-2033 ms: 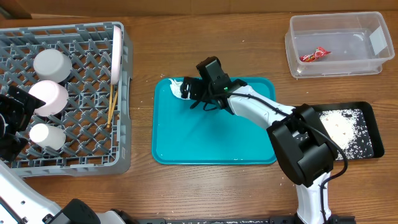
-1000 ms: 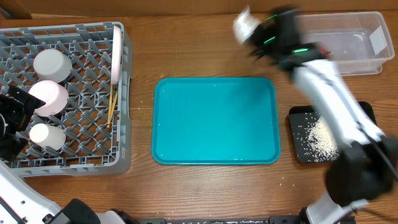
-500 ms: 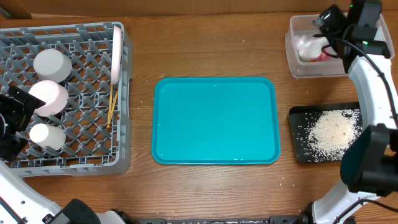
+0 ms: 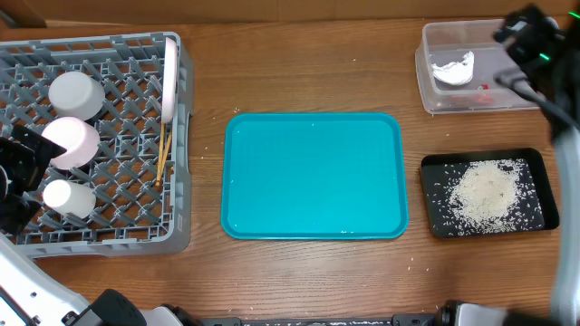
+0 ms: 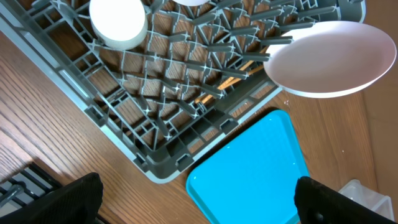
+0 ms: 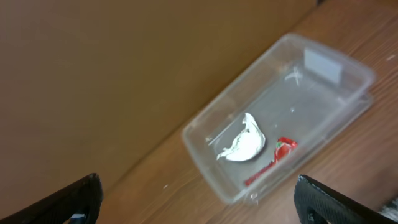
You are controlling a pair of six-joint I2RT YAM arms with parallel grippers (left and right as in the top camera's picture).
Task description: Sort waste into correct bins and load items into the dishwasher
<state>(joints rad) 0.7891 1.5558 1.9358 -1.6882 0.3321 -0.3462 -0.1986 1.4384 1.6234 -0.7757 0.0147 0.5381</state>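
The crumpled white napkin [image 4: 453, 69] and the red wrapper [image 4: 483, 91] lie in the clear tub [image 4: 433, 101]; both also show in the right wrist view, napkin [image 6: 244, 144] and wrapper [image 6: 273, 158]. Rice grains [image 4: 485, 192] fill the black tray [image 4: 433, 226]. My right gripper [image 4: 530, 45] is blurred at the tub's right end, open and empty [image 6: 199, 199]. The grey rack [image 4: 181, 181] holds the plate [image 4: 170, 77] on edge, two bowls [image 4: 74, 93] [image 4: 72, 140], the cup [image 4: 65, 197] and chopsticks [image 4: 163, 154]. My left gripper [image 4: 18, 177] is open [image 5: 196, 199] at the rack's left side.
The teal tray [image 4: 313, 172] lies bare in the middle, between the rack and the black tray. A brown cardboard wall runs along the table's far edge behind the tub. The left wrist view shows the rack's corner [image 5: 155, 130] and the teal tray [image 5: 255, 180].
My right gripper carried the napkin from the teal tray to the clear tub and let it go. The napkin now lies in the tub and the gripper has moved right. The left arm is still.
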